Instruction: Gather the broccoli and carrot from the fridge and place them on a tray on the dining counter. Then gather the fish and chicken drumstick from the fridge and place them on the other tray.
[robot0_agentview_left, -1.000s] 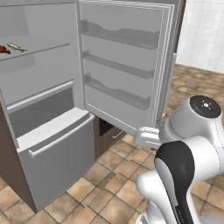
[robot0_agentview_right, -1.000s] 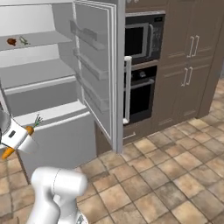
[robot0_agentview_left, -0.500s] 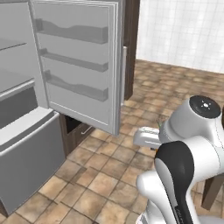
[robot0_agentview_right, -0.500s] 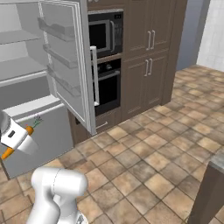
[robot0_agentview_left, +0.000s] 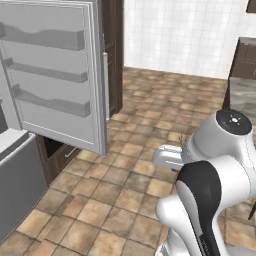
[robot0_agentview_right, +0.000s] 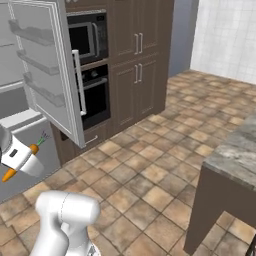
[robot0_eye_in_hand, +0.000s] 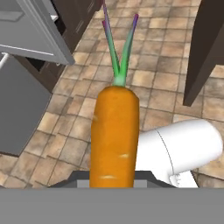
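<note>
One carrot (robot0_eye_in_hand: 114, 135) clenched in the gripper (robot0_agentview_right: 20, 157), fridge door (robot0_agentview_left: 52, 75) now at frame left after the base turned, dining counter (robot0_agentview_right: 235, 155) newly in view, grip unchanged.

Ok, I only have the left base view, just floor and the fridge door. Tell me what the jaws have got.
Observer: They are shut on the carrot, orange body upright in the hand view, green top pointing away.
Operator: Give me where it sits beside the robot.
Observer: In the right base view the carrot pokes out both ends of the gripper, low on the arm's left, in front of the fridge drawer.
Operator: Report what is ahead.
Observer: A stone-topped counter stands at right; no tray shows on it.
</note>
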